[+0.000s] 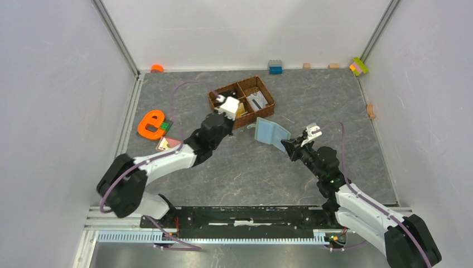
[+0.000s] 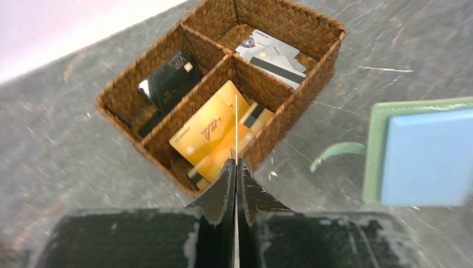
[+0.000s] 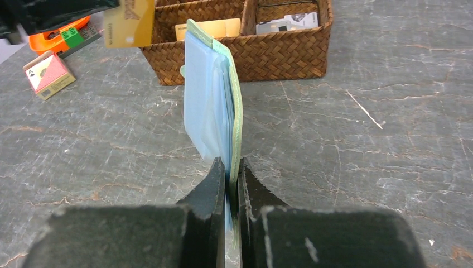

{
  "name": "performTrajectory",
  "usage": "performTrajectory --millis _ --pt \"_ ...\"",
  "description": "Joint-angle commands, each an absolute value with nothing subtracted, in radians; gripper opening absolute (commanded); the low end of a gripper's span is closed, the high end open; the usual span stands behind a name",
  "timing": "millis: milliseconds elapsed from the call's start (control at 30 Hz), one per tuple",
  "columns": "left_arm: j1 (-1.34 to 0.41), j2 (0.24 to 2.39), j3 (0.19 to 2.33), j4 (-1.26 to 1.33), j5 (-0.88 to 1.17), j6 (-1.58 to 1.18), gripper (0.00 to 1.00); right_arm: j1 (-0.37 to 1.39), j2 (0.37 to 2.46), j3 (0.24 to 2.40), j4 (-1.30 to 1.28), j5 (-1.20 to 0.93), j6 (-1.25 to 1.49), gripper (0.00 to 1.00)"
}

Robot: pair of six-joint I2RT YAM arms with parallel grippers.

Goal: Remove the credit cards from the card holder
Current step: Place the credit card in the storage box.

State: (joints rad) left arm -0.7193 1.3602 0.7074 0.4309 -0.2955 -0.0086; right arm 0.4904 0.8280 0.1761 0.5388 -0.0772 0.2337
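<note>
While in right hand [image 3: 231, 165], card holder [image 3: 207, 95] upright

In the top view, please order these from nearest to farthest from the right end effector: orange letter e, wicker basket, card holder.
1. Card holder: clamped in the right end effector.
2. Wicker basket: behind it, toward the left.
3. Orange letter e: far left side.

The table [image 1: 251, 173] is a dark grey, stone-patterned slab (streaked with pale scratches). A brown wicker basket [image 1: 269, 97] sits toward the far middle. An orange letter e [image 1: 149, 124] and a small box [image 1: 167, 144] lie at the left. A blue block [image 1: 275, 67] rests by the far edge.
</note>
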Motion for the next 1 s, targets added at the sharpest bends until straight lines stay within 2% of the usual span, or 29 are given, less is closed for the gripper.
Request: performTrajectory --millis 0,200,533,733,967 --pt "-0.782 1.535 0.934 0.302 -0.490 0.334 0.02 0.488 0.785 0.157 0.594 -0.016 0.221 0.00" --pt "-0.845 1.726 1.117 0.285 -0.706 0.618 0.02 0.489 0.745 0.139 0.597 0.016 0.224 0.00" --pt "-0.836 1.835 1.216 0.217 -0.678 0.767 0.02 0.489 0.659 0.096 0.586 0.145 0.230 0.00" --pt "-0.797 1.893 1.277 0.111 -0.598 0.755 0.02 0.489 0.610 0.076 0.575 0.204 0.236 0.00" --pt "-0.768 1.939 1.290 0.118 -0.555 0.800 0.02 0.490 0.543 0.047 0.576 0.250 0.243 0.00"
